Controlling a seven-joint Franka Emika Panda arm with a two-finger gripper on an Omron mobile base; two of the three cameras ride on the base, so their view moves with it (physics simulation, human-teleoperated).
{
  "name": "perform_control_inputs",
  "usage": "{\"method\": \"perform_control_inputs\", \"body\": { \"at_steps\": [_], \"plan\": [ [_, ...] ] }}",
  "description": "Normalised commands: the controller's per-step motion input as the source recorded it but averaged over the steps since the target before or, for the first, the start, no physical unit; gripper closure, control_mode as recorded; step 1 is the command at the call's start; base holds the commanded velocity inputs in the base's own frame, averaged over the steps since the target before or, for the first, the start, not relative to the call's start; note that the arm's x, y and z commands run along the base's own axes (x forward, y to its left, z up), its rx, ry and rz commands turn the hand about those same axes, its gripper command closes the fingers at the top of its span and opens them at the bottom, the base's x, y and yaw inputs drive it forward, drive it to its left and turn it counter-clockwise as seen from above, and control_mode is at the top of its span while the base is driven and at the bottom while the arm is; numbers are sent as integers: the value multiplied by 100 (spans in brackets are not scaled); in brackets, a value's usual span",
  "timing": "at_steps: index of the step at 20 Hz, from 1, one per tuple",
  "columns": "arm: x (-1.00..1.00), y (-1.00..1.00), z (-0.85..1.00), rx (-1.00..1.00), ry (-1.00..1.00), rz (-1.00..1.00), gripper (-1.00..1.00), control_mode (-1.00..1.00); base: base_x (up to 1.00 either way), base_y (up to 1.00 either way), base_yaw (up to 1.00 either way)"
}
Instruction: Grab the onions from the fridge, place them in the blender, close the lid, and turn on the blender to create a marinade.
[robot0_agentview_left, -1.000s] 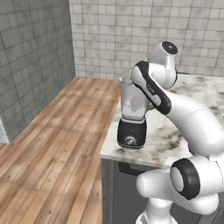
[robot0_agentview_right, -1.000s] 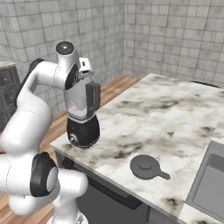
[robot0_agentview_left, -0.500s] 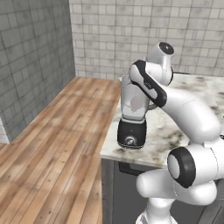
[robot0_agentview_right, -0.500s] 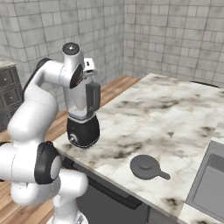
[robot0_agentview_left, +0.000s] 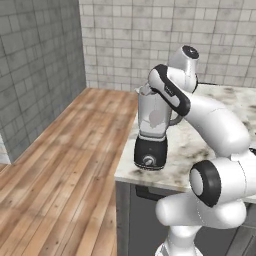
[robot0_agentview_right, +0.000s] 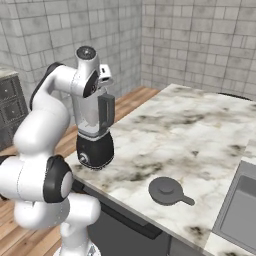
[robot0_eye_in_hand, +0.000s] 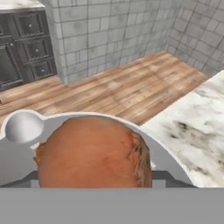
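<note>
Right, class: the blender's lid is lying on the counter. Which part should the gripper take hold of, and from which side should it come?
Grip the raised centre knob of the lid, coming straight down from above. The lid lies flat on the marble counter, so its thin rim offers no purchase, while the knob stands up in the middle. Avoid the side tab.

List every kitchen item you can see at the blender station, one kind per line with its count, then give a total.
Blender: 1
Lid, lying off the jar on the counter: 1
Onion, seen close up in the hand view: 1
Sink, at the counter's right edge: 1
Total: 4
</note>
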Motion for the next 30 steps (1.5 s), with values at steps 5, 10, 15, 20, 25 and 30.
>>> {"method": "perform_control_inputs", "body": {
  "at_steps": [5, 10, 15, 20, 25, 30],
  "plan": [
    [51, -3, -11, 0, 0, 0, 100, -100, 0, 0, 0],
    [52, 0, -15, 0, 0, 0, 100, -100, 0, 0, 0],
    [36, -3, -15, 0, 0, 0, 100, -100, 0, 0, 0],
    [9, -3, -28, 0, 0, 0, -100, -100, 0, 0, 0],
    [-1, 0, -44, -1, -10, 0, -100, -100, 0, 0, 0],
    [-31, 0, -37, -2, -21, 0, -100, -100, 0, 0, 0]
  ]
}}
